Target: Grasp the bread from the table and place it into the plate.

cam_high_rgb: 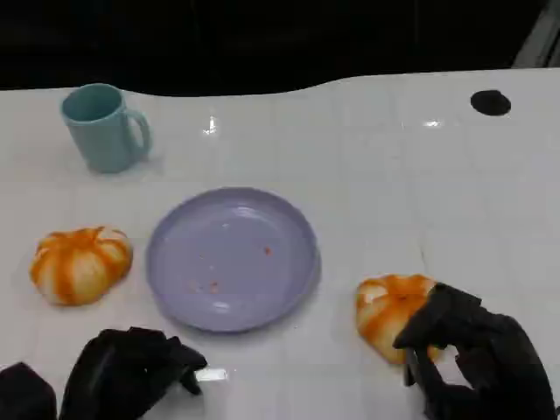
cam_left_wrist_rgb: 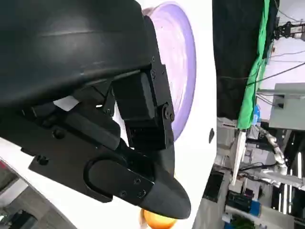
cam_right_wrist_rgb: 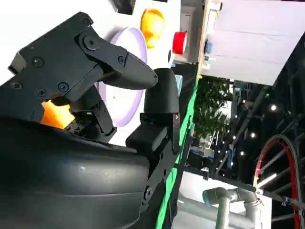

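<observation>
At the desk's near right corner, your right hand (cam_high_rgb: 468,354) hovers curled above the orange-striped round bread (cam_high_rgb: 389,313); its wrist view shows no grip, while the left hand (cam_high_rgb: 131,372) rests curled, holding nothing.

head: high, facing down at table (cam_high_rgb: 394,175) | wrists: close behind hands, rolled sideways | shared: plate (cam_high_rgb: 232,258)
</observation>
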{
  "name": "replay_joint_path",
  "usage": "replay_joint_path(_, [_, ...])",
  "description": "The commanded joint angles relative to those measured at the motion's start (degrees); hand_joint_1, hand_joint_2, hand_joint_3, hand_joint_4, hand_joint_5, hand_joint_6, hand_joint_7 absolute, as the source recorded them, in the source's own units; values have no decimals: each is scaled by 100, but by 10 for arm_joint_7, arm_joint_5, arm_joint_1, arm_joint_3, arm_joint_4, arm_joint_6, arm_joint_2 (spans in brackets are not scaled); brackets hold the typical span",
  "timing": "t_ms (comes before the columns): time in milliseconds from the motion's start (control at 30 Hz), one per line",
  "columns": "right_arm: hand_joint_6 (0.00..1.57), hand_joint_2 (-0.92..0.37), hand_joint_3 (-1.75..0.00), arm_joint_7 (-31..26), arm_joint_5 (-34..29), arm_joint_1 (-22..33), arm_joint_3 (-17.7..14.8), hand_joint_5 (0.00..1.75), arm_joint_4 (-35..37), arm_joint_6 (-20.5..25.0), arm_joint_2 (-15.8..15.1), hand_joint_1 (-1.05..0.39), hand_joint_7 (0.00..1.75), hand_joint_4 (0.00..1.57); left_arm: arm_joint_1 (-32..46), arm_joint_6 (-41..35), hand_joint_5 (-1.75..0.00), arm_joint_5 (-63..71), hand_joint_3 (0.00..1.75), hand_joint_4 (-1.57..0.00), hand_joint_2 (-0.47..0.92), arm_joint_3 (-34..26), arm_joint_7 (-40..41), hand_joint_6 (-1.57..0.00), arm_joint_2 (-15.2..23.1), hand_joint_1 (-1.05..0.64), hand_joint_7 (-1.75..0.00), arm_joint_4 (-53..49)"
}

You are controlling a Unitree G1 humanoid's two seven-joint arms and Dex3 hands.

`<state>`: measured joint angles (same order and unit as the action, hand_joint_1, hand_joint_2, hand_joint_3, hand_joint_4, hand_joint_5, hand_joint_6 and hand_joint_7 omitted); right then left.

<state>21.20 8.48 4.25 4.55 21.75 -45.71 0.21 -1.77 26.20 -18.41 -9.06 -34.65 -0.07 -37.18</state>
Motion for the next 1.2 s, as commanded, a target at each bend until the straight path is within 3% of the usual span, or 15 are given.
replay_joint_path(33, [80, -48, -107, 1, 5, 2, -3, 175, -8, -1, -4, -32, 140, 84, 2, 2, -165, 0, 0, -79, 83, -4, 0, -157, 10, -105, -19, 1])
replay_joint_path(833, [80, -48, -106, 12, 14, -3, -2, 174, -7, -7, -7, -29, 134, 78, 0, 4, -164, 2, 0, -79, 83, -4, 2, -157, 9, -105, -19, -2])
replay_joint_path(900, [77, -51, -102, 15, 15, -5, -3, 160, -10, -7, -10, -29, 124, 76, 1, 3, -164, 1, 0, -79, 83, -4, 4, -157, 8, -105, -19, 0])
replay_joint_path(967, [74, -58, -89, 15, 6, -10, -6, 154, -11, -13, -15, -31, 114, 71, 0, 8, -164, 3, 0, -79, 83, -4, 4, -157, 9, -105, -19, -1])
replay_joint_path(1067, [67, -81, -46, 8, -23, -20, -11, 138, -15, -26, -30, -37, 93, 61, 0, 16, -164, 9, 1, -79, 84, -3, 6, -157, 9, -105, -19, -4])
replay_joint_path(1200, [53, -91, -25, 17, -56, -25, -8, 116, -75, 22, -77, -43, 75, 49, -1, 18, -165, 14, 1, -79, 84, -2, 11, -157, 9, -105, -20, -5])
